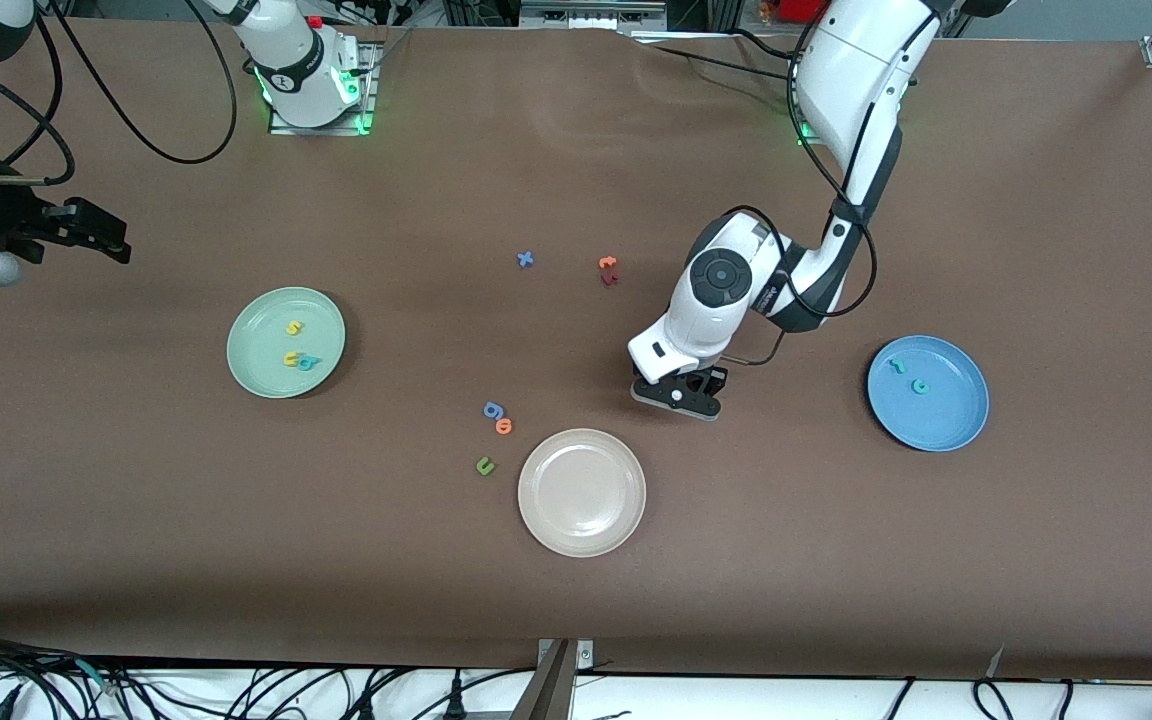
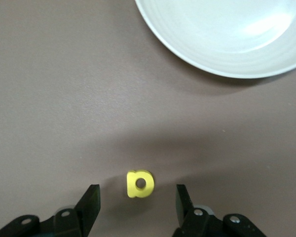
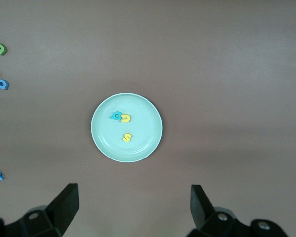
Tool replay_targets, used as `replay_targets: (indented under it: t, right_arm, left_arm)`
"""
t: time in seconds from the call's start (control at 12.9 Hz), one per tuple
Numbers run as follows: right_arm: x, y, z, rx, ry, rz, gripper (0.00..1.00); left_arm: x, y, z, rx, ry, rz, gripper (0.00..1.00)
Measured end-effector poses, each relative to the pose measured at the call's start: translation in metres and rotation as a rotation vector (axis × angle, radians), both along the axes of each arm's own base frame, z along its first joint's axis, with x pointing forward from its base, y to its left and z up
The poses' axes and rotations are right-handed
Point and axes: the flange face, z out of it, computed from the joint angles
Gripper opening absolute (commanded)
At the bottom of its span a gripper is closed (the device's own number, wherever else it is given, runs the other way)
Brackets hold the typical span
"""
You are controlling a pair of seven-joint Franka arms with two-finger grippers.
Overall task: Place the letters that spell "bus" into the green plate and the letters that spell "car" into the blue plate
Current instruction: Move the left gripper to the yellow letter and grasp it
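From my station I had the left gripper (image 2: 137, 200) low over the middle of the table, its fingers standing apart on either side of the yellow "a" (image 2: 139, 184), which lay flat on the brown cloth just beside the beige-white plate (image 1: 582, 491), on that plate's side toward the table's edge where the robots' bases stand; nothing was clamped yet. I judged the letter to be light, soft foam, thin enough that the pads would have to come right down to the cloth and pinch it across its outer edges, and gently, since a piece that small could squash or flick away. The green plate (image 1: 285, 341), toward the right arm's end of the table, held the yellow "s" (image 1: 293, 327), the yellow "u" (image 1: 291, 359) and the teal "b" (image 1: 308, 363), the last two touching. The blue plate (image 1: 927, 392), toward the left arm's end, held the teal "r" (image 1: 897, 366) and the teal "c" (image 1: 921, 386), so by my reckoning only the "a" was wanting there. The beige-white plate was empty. The right gripper (image 3: 134, 205) waited high over the table with its fingers wide apart, holding nothing. The blue "g" (image 1: 492, 410), orange "e" (image 1: 504, 427) and green "u" (image 1: 484, 465) lay loose near the beige-white plate.
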Motion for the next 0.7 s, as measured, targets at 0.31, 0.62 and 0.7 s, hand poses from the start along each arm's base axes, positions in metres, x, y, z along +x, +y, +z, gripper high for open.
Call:
replay_targets:
  t: [0.31,0.62,0.7]
  right_arm:
    - [0.001,0.000,0.002,0.001,-0.006,0.000,1.00]
    - [0.001,0.001,0.003,0.001,-0.009,0.001,1.00]
    - [0.001,0.001,0.004,0.001,-0.009,0.001,1.00]
  left_arm:
    - [-0.002,0.000,-0.019,0.000,-0.004,0.005,0.69]
    - [-0.004,-0.004,-0.028,0.001,0.001,0.005,0.49]
    - [-0.004,-0.003,-0.028,0.001,-0.001,0.006,0.35]
